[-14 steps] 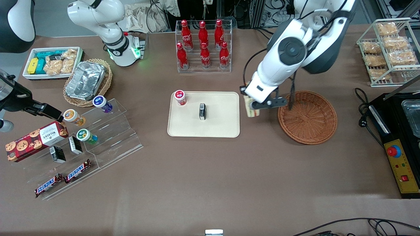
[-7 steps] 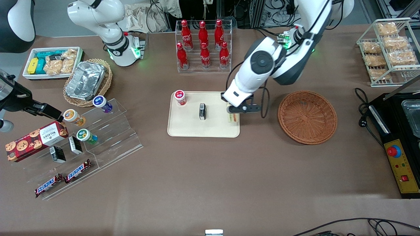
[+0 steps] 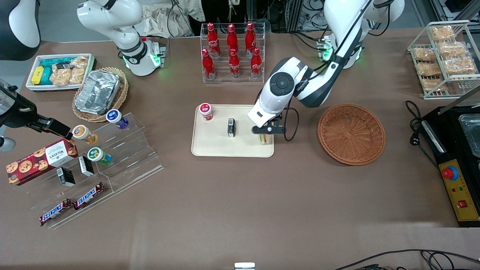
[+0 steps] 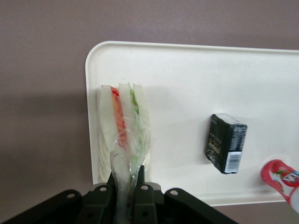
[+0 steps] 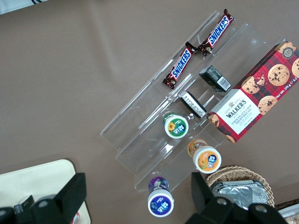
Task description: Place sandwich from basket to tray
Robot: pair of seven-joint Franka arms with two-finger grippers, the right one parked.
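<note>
Brown tabletop (image 3: 240, 210) carries tray (image 3: 221, 150) holding black box (image 3: 231, 127), red-capped cup (image 3: 205, 111) and sandwich (image 4: 122, 126), clamped by gripper (image 4: 126, 179); basket (image 3: 351, 134) nearby.

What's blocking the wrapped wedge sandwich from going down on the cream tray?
Nothing visible. The gripper holds the wrapped sandwich over the cream rectangular tray's bare end; the black box and red-lidded cup sit apart.
</note>
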